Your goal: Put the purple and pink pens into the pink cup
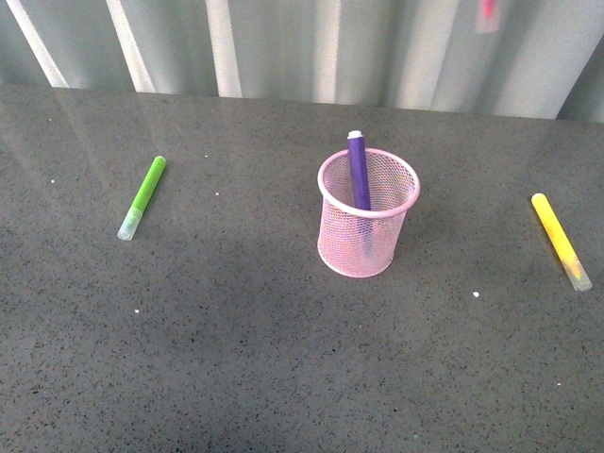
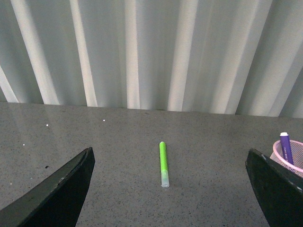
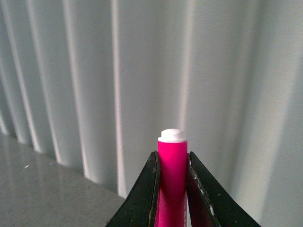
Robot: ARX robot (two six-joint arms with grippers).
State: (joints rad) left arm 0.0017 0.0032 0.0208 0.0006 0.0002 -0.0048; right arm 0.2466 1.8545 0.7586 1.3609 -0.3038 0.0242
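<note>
The pink cup [image 1: 368,226] stands upright in the middle of the grey table, and the purple pen [image 1: 359,170] leans inside it with its end poking above the rim. In the right wrist view my right gripper [image 3: 172,154] is shut on the pink pen [image 3: 172,179], whose white end sticks up past the fingertips against the ribbed wall. A pink blur [image 1: 488,11] shows at the front view's top right. My left gripper [image 2: 169,156] is open and holds nothing; the pink cup [image 2: 292,156] with the purple pen [image 2: 285,146] sits at that view's edge.
A lime-green marker [image 1: 142,196] lies left of the cup and appears between the left fingers [image 2: 163,161] in the left wrist view. A yellow marker [image 1: 560,241] lies to the right. A ribbed white wall [image 1: 283,47] backs the table.
</note>
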